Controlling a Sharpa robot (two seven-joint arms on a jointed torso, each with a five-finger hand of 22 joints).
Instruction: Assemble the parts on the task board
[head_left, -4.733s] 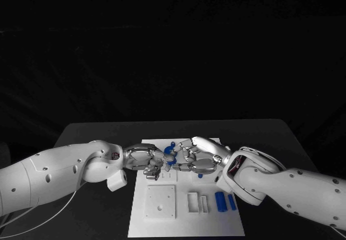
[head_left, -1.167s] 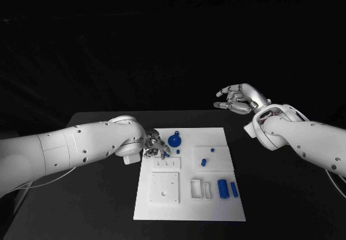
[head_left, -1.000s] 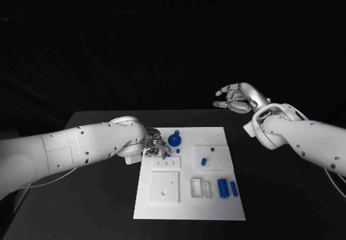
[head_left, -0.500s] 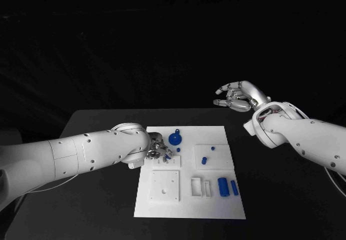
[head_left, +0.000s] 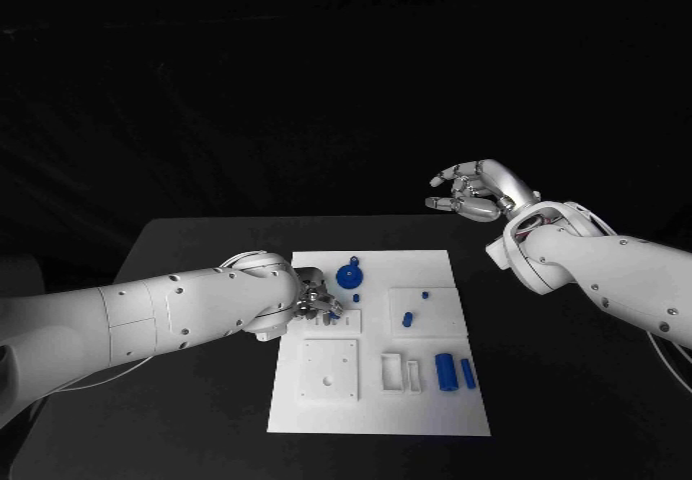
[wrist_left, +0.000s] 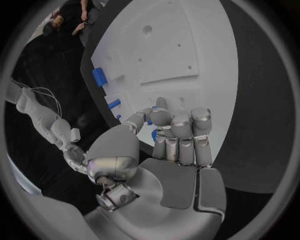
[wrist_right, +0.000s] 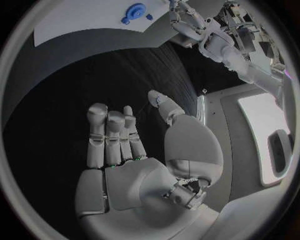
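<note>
Left robot hand (head_left: 317, 302) low over the task board (head_left: 378, 420), at its left edge, fingers curled in around a small blue part (wrist_left: 154, 134); in the left wrist view the part sits pinched between thumb and fingertips (wrist_left: 167, 120), just above the white surface. Right robot hand (head_left: 476, 192) raised well clear, beyond the far right of the counter (head_left: 562, 380), fingers apart and lightly bent, nothing in it; the right wrist view shows the same empty, spread palm.

Task board lies mid-counter, long side running away from the robot. On it:
- round blue part (head_left: 349, 274) with a stub, near the far edge
- small blue peg (head_left: 408, 321) on the right raised plate
- two blue bars (head_left: 454, 372) side by side near the right edge
- white square plate (head_left: 329, 370) with holes, left near side
- white slotted block (head_left: 400, 373) just beyond square plate
</note>
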